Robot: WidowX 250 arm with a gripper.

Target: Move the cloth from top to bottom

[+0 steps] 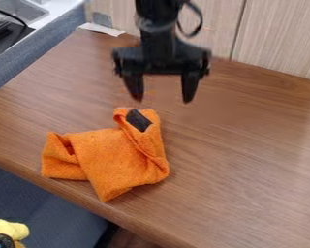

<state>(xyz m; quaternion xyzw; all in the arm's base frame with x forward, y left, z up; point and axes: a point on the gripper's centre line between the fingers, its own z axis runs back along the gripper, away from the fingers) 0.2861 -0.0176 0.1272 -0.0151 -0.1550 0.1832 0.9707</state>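
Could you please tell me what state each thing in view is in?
Gripper: jaws open, nothing between them.
Orange cloth: rumpled and partly folded over itself, lying on the table.
Black patch on the cloth: facing up, uncovered.
Black cable by the arm: bent in a loose curve.

My gripper point(162, 100) looks matt, its 2 fingers point(191, 87) smooth — the cloth point(116, 155) is rough and nubbly (like towelling), and the table point(248, 164) has a smooth wood-grain top — faintly glossy at the right.
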